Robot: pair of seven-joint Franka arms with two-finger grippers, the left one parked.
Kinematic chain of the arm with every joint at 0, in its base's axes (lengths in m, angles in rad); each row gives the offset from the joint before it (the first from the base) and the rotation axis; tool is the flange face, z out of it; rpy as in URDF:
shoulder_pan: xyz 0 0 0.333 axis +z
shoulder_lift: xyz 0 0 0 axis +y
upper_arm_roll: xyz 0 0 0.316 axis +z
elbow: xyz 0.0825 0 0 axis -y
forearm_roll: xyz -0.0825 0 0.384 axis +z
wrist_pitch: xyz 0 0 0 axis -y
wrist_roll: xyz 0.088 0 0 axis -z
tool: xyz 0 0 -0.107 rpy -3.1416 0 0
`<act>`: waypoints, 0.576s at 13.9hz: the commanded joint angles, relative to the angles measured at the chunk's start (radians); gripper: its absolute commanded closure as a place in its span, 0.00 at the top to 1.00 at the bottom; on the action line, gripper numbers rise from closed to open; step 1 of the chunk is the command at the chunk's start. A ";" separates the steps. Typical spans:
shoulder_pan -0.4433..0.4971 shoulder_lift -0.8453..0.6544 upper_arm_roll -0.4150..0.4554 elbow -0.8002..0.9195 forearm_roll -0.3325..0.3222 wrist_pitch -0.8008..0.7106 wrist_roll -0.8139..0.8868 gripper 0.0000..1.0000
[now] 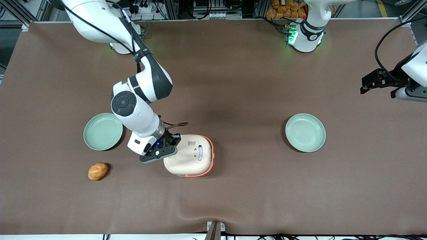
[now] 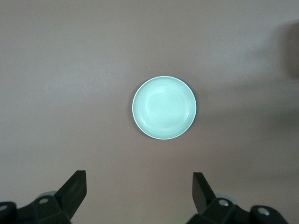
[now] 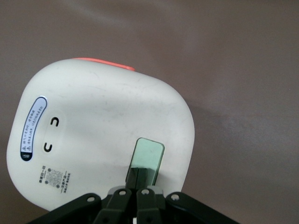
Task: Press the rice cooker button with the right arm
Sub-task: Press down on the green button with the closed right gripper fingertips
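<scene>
The rice cooker (image 1: 190, 156) sits lid shut near the middle of the table, cream lid on top, orange-red rim along one side. In the right wrist view its lid (image 3: 93, 130) fills the frame, with a pale green rectangular button (image 3: 149, 156) at the lid's edge. My right gripper (image 3: 138, 176) is shut, fingers pressed together, with the tips resting on the near end of that button. In the front view the gripper (image 1: 168, 151) is over the cooker's edge that faces the working arm's end.
A pale green plate (image 1: 103, 131) lies beside the working arm's wrist. A brown bread roll (image 1: 97, 171) lies nearer the front camera than that plate. A second pale green plate (image 1: 305, 132) lies toward the parked arm's end, also in the left wrist view (image 2: 164, 108).
</scene>
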 commanded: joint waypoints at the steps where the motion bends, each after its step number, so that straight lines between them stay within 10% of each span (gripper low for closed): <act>1: 0.022 0.036 -0.018 0.011 0.015 0.037 0.009 0.00; 8: 0.023 0.053 -0.025 0.003 0.015 0.053 0.009 0.00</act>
